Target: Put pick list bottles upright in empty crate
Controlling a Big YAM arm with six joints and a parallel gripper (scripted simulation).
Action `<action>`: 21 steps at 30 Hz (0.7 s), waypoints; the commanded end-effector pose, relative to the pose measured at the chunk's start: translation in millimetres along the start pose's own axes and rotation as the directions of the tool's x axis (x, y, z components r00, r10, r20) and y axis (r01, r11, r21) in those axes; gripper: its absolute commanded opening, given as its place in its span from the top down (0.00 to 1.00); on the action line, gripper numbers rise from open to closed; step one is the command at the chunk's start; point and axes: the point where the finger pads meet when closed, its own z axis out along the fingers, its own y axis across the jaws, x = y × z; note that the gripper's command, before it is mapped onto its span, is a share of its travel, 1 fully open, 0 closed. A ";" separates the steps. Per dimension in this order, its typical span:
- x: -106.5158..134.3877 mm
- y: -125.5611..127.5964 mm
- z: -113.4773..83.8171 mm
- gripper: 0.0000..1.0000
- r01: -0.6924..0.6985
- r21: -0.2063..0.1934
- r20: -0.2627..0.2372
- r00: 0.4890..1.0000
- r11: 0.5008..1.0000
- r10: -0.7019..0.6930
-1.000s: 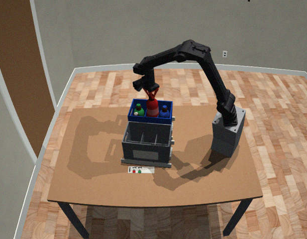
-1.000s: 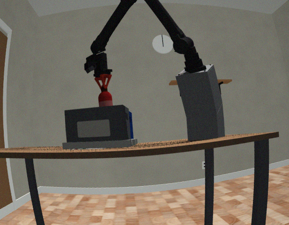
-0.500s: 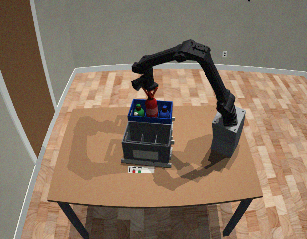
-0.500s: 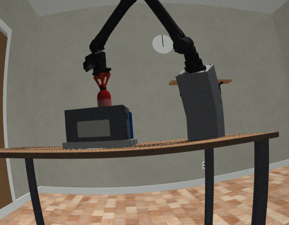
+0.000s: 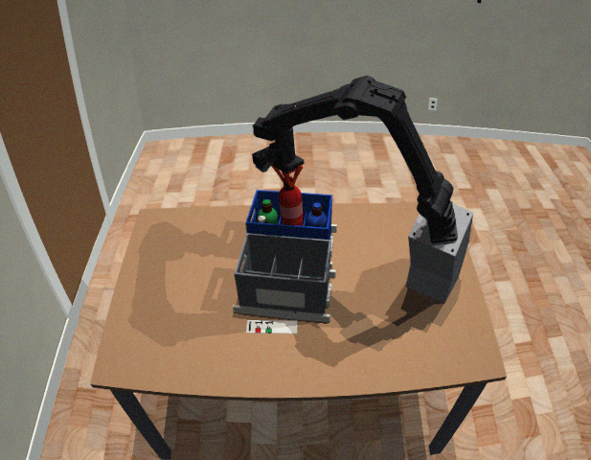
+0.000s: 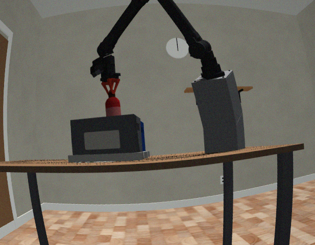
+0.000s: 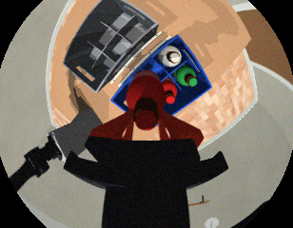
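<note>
My gripper (image 5: 289, 181) (image 6: 112, 93) (image 7: 146, 111) is shut on the neck of a red bottle (image 5: 290, 197) (image 6: 113, 105) (image 7: 143, 89). The bottle is upright, raised partly above the blue crate (image 5: 287, 229) (image 6: 143, 137) (image 7: 196, 97); its base is hidden. Another red bottle (image 7: 169, 90), a green bottle (image 5: 268, 215) (image 7: 185, 75), a white-capped bottle (image 5: 261, 218) (image 7: 170, 56) and a blue bottle (image 5: 316, 217) stand in that crate. The grey crate (image 5: 245, 291) (image 6: 128, 134) is empty. The pick list (image 5: 285, 327) reads, from its black bar, red 1, green 1.
The grey crate stands directly in front of the blue crate, with dividers (image 5: 273, 265) inside. Light grey rails (image 5: 281, 314) (image 6: 104, 158) lie along its foot. The arm's grey pedestal (image 5: 431, 267) (image 6: 218, 116) stands to the right.
</note>
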 end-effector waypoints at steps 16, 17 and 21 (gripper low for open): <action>-13.4 -35.8 -65.2 1.00 0.020 0.122 0.040 0.999 0.992 -0.025; -13.4 -35.9 -65.3 1.00 0.020 0.122 0.040 0.999 0.992 -0.025; -13.3 -36.1 -65.5 1.00 0.020 0.122 0.040 0.999 0.992 -0.025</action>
